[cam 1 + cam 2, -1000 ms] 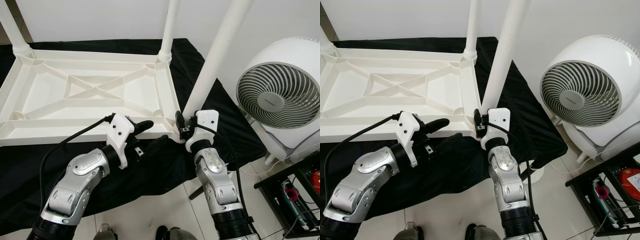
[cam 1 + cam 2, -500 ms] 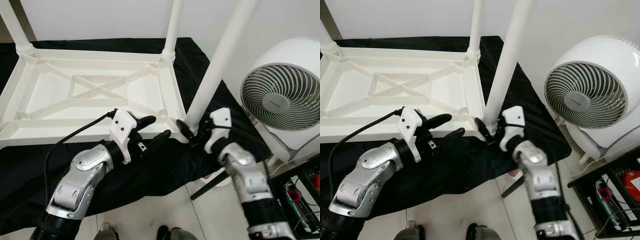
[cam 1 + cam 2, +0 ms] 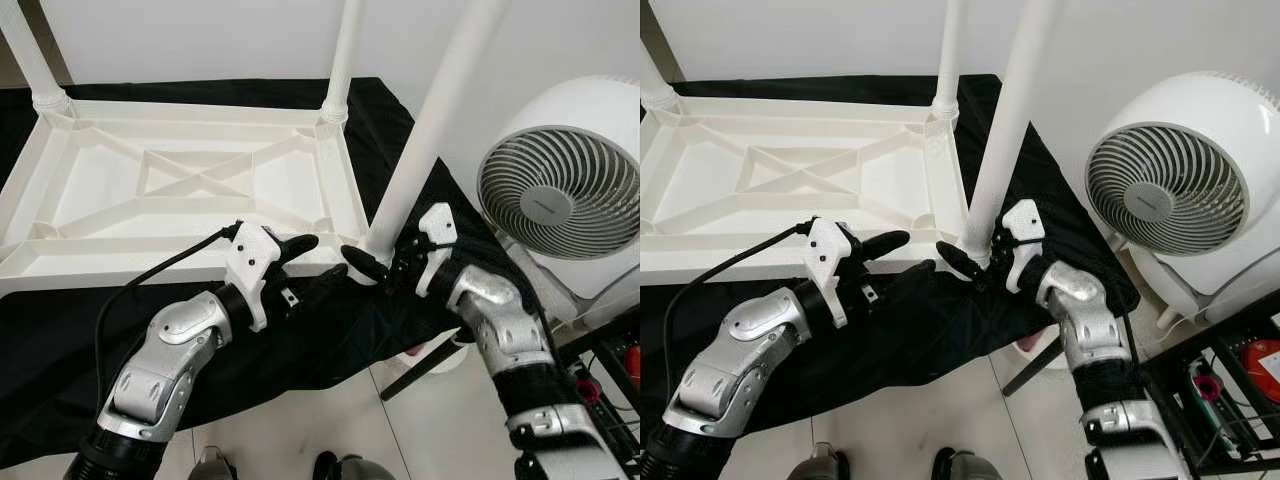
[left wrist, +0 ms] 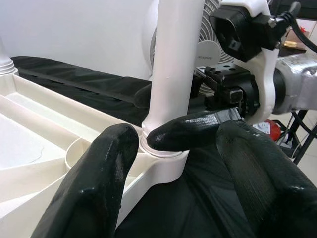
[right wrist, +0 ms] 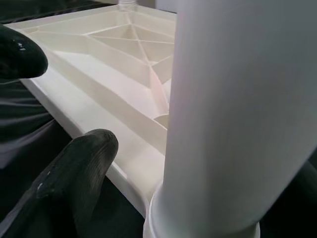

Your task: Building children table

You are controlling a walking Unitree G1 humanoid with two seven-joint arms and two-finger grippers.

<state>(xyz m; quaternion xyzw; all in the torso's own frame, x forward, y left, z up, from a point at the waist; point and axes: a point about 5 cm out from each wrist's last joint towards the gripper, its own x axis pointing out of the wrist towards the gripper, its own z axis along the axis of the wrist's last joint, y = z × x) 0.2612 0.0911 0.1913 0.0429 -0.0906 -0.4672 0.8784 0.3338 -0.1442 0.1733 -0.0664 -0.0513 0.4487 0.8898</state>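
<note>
On a black cloth [image 3: 330,340] spread over a table, the white children's table [image 3: 190,185] lay upside down, its ribbed underside facing up. 3 white legs could be seen standing in its corner sockets: 1 at the far left corner [image 3: 25,55], 1 at the far right corner [image 3: 343,55], and a near right leg [image 3: 430,120] that leaned slightly to the right. The right hand [image 3: 385,268] reached in from the right at the base of that near right leg, its 2 black fingers [image 3: 362,265] spread to either side of the leg just above the socket; in the right wrist view the leg [image 5: 242,114] stood between the fingers [image 5: 74,168] with a gap on the visible side, so the hand was released rather than clamped. The left hand [image 3: 305,262] hovered at the table's near edge, just left of the same corner, its fingers [image 4: 99,183] apart and grasping nothing. A white fan [image 3: 565,180] stood to the right, beside a dark shelf [image 3: 600,390].
</note>
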